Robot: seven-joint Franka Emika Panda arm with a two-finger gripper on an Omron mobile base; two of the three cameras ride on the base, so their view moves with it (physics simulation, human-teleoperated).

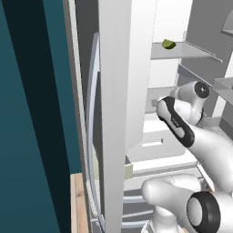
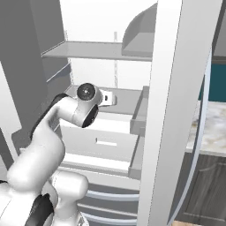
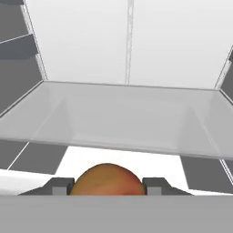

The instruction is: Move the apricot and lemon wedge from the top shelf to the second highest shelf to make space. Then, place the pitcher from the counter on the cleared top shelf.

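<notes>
My gripper is shut on the apricot, a round orange-brown fruit wedged between the two dark fingertips. Just beyond and slightly below the fruit lies a glass shelf inside the open fridge. In the right base view my hand reaches in at the level of the second highest shelf, under the top shelf. On that top shelf the yellow-green lemon wedge lies near its back right. The marbled counter shows at the right. The pitcher is out of view.
The open fridge door stands close to my arm's left, and another door edge stands to its right. White drawers sit below the hand. Grey fridge walls flank the shelf on both sides.
</notes>
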